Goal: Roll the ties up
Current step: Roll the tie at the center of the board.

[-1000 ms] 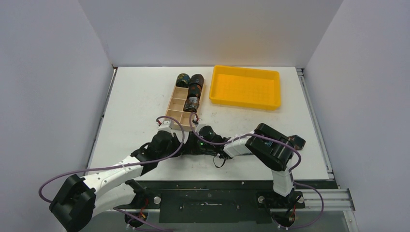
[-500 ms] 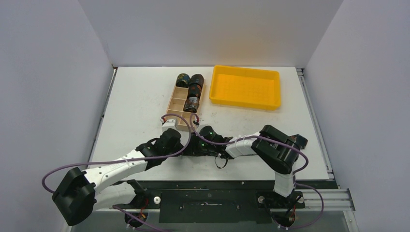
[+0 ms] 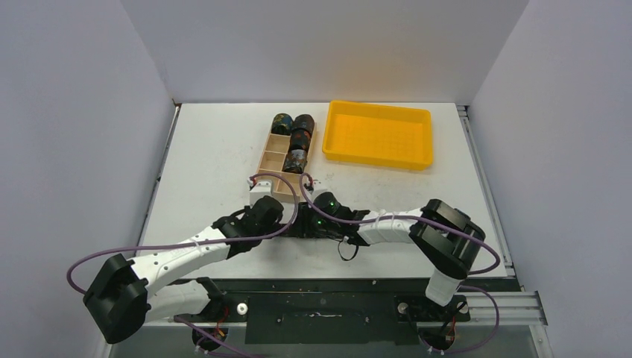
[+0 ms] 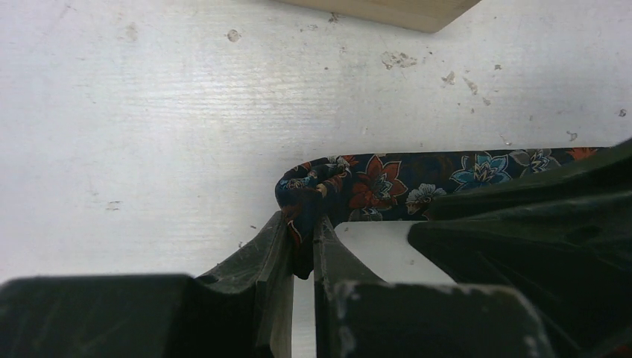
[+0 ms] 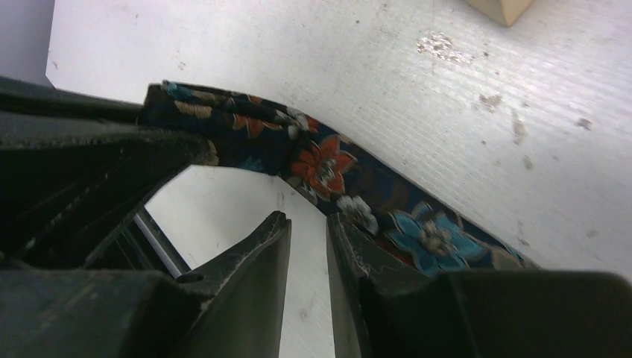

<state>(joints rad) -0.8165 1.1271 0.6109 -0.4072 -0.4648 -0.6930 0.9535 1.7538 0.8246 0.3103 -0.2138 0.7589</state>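
White table [image 4: 149,112] is crossed by the tie [image 4: 417,175], its end pinched between the left fingers [image 4: 270,250]; the right fingers [image 5: 257,257], slightly parted and empty, should be closed on fabric nearby.

Scuffed white table [image 3: 209,149] between plain pale grey walls [image 3: 313,45]

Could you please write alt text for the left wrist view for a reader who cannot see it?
The left gripper is shut on the bunched end of a dark floral tie lying on a white table. The tie runs right, past a dark robot part; a wooden box corner shows at the top.
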